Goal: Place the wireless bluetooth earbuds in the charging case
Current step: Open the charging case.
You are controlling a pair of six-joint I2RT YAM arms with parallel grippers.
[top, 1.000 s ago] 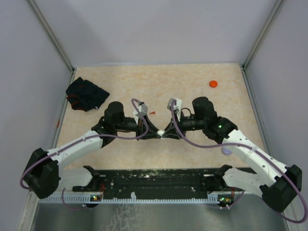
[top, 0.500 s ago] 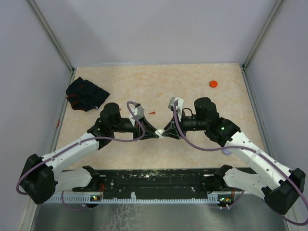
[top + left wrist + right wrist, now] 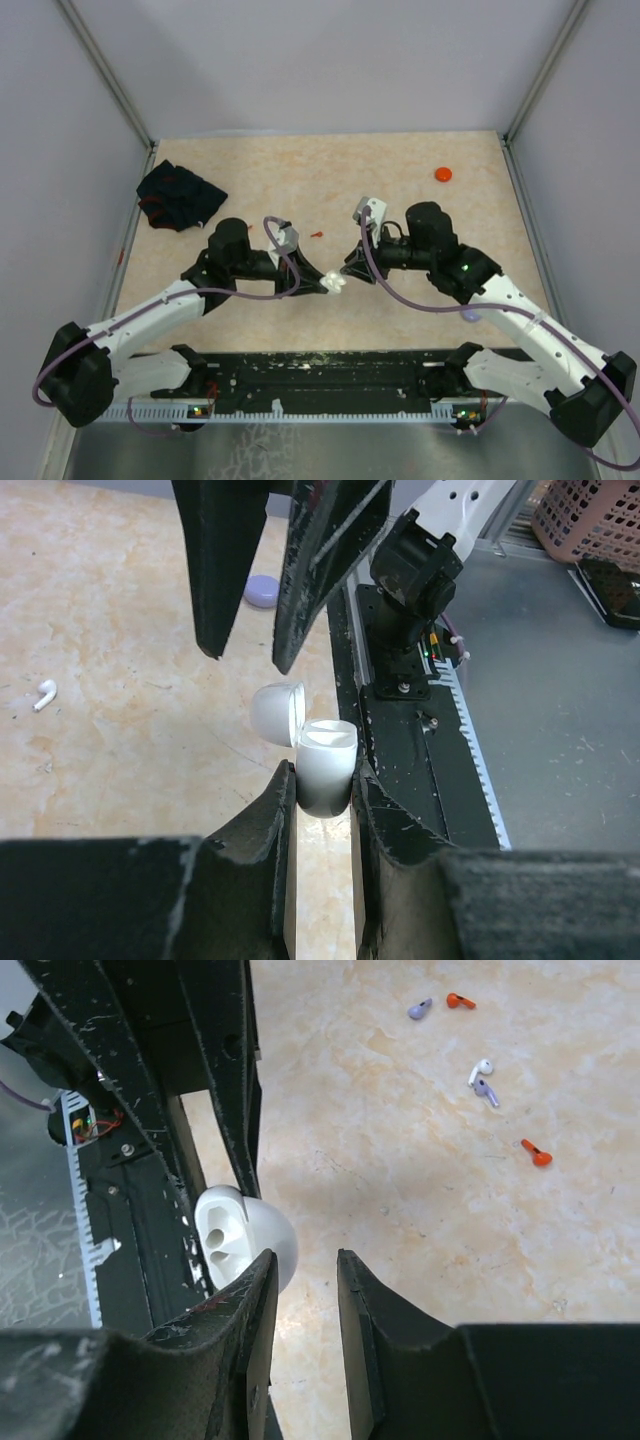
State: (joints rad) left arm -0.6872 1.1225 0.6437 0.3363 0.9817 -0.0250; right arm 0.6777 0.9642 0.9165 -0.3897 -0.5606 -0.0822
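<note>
My left gripper is shut on the base of the white charging case, well above the table. The case's lid is flipped open. In the right wrist view the case shows two empty sockets. My right gripper is open beside the case with nothing between its fingers, and in the top view it sits just right of the case. Several earbuds lie loose on the table: orange, pale purple, white, another purple and another orange.
A black cloth lies at the back left. A red disc sits at the back right, and a pale purple disc by my right arm. The black rail runs along the near edge.
My right gripper has let go of the case, opened slightly and drawn back to the right. The left gripper keeps the case, now with its lid open.
</note>
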